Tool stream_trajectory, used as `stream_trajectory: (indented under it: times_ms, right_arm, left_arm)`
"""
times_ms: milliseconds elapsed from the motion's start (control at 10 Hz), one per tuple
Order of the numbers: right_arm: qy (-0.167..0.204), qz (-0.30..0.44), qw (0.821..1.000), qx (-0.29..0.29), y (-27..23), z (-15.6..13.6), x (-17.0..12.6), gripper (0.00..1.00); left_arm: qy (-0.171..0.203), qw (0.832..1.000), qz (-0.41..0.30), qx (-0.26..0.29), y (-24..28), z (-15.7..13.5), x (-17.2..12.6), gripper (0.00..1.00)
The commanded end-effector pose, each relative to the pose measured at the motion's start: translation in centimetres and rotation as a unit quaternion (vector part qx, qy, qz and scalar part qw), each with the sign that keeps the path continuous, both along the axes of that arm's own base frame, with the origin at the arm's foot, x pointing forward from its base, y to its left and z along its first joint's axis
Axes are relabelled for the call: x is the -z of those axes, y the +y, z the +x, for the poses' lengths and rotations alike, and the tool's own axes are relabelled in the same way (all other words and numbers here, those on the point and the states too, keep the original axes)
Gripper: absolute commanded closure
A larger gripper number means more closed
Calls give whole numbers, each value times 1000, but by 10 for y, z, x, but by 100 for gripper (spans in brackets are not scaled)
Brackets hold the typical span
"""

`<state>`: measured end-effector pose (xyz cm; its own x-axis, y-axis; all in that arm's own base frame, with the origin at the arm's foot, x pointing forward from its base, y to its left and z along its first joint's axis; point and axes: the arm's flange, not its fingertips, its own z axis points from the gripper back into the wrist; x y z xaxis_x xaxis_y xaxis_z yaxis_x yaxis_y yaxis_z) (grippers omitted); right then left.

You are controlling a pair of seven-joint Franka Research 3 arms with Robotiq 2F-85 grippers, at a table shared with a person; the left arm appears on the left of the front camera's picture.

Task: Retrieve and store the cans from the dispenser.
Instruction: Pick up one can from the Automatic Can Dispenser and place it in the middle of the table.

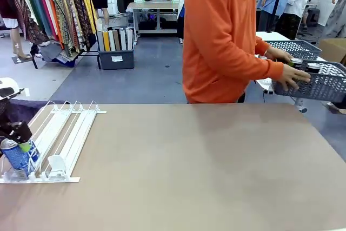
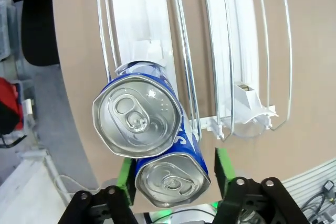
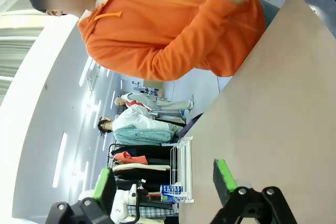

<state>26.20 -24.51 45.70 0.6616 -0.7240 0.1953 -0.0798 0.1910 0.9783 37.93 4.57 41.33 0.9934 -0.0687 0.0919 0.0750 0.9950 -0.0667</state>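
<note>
The dispenser (image 1: pixel 65 133) lay on the left part of the table (image 1: pixel 205 166), its white wire lanes running from the far side down to the near edge. At the near end of its leftmost lane stood a blue can (image 2: pixel 170 182), silver top upward. A second blue can (image 2: pixel 137 116) stood touching it, just behind in the same lane. The lanes to the right held no cans, and a white stopper tab (image 1: pixel 57 165) stood at the near end of one of them.

The left end effector (image 1: pixel 21 145) hung over the near end of that leftmost lane. In the left wrist view its green pads (image 2: pixel 125 179) stood on either side of the nearer can, close against its wall. Whether they pressed on it I could not tell.

The right end effector (image 3: pixel 164 182) was spread apart with nothing between its pads. It looked low across the table toward the dispenser, which showed far off in that view.

At the far side a person (image 1: pixel 221 36) in an orange hooded top was turned toward the right. One hand (image 1: pixel 294 77) gripped the left rim of a dark grey perforated basket (image 1: pixel 324 85), which was beyond the far right corner of the table. Two dark cans (image 1: pixel 296 62) stood upright inside the basket.
</note>
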Motion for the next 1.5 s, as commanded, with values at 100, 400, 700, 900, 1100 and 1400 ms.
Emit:
stream_trajectory:
  times_ms: [100, 400, 700, 900, 1100, 1400]
  right_arm:
    - [-12, 2, 1000, 1, 1, 2, -2, 0]
    - [-12, 2, 1000, 1, 1, 2, -2, 0]
    - [-12, 2, 1000, 1, 1, 2, -2, 0]
    - [-12, 2, 1000, 1, 1, 2, -2, 0]
    - [-12, 2, 1000, 1, 1, 2, -2, 0]
    - [-12, 2, 1000, 1, 1, 2, -2, 0]
  left_arm:
    - [-10, 1000, -1, -10, -3, -4, 5, 100]
    - [-11, 1000, 2, -8, -4, -5, 4, 100]
    - [-18, 1000, 18, -18, -2, -18, -22, 100]
    - [-58, 998, 17, -7, 2, -44, -85, 100]
    - [-93, 995, 6, 38, 8, -81, -155, 100]
    - [-141, 990, 2, 29, 25, -107, -209, 100]
